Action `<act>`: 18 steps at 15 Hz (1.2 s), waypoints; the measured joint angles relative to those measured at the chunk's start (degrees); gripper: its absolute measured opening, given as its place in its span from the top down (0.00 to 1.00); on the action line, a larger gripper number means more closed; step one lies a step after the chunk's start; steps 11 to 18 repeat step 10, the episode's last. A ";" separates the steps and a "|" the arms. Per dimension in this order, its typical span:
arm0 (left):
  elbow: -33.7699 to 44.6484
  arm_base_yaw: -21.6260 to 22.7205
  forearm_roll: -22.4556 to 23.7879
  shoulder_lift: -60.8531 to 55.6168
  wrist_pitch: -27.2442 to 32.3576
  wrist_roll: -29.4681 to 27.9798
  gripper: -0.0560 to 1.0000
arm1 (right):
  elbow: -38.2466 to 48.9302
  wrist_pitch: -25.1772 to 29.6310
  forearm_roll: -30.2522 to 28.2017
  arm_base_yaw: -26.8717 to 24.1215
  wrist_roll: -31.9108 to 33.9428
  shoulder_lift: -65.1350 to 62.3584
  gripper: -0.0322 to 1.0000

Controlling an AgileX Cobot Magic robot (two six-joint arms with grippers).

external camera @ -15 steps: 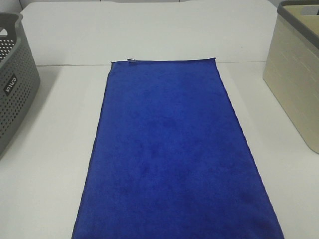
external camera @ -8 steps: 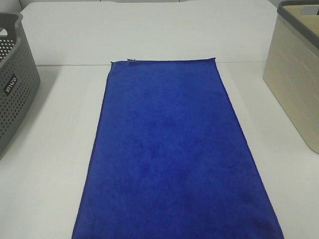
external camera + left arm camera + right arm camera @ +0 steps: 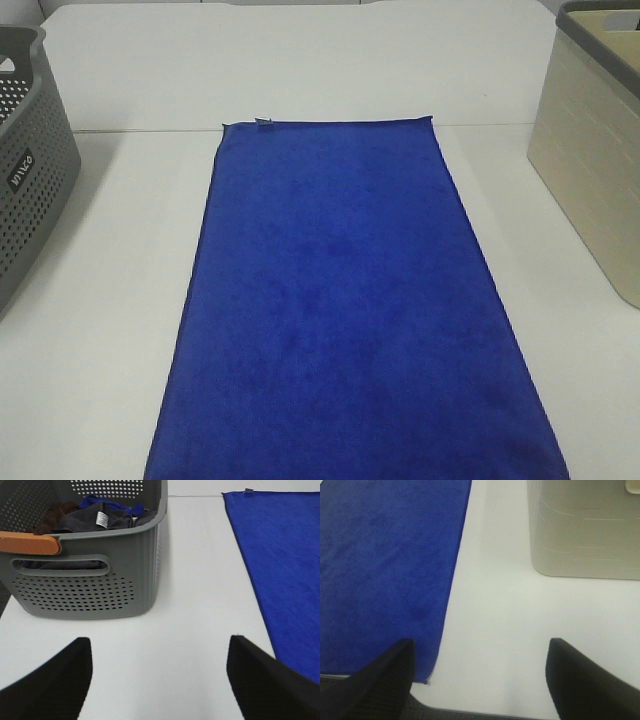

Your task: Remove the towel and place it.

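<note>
We see our left hand (image 3: 157, 680) and right hand (image 3: 477, 680) spread wide and empty above the white table (image 3: 110, 330). The towel (image 3: 345, 320) lies flat between them, its tag (image 3: 266, 123) at the far left corner. A grey basket (image 3: 25, 170) stands left, a beige one (image 3: 595, 150) right.

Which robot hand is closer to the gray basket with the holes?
Left. The left gripper is open just in front of the gray basket, which fills much of its view. The right gripper is across the blue towel, near the beige basket.
</note>
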 joint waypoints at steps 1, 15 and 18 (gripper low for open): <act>0.00 1.55 -0.63 0.00 0.00 0.06 0.29 | 0.00 0.00 0.23 0.00 0.00 0.00 0.27; 0.00 3.61 -0.63 0.00 0.00 0.11 0.29 | 0.00 0.00 0.29 0.00 0.00 0.00 0.27; 0.00 3.61 -0.63 0.00 0.00 0.11 0.29 | 0.00 0.00 0.29 0.00 0.00 0.00 0.27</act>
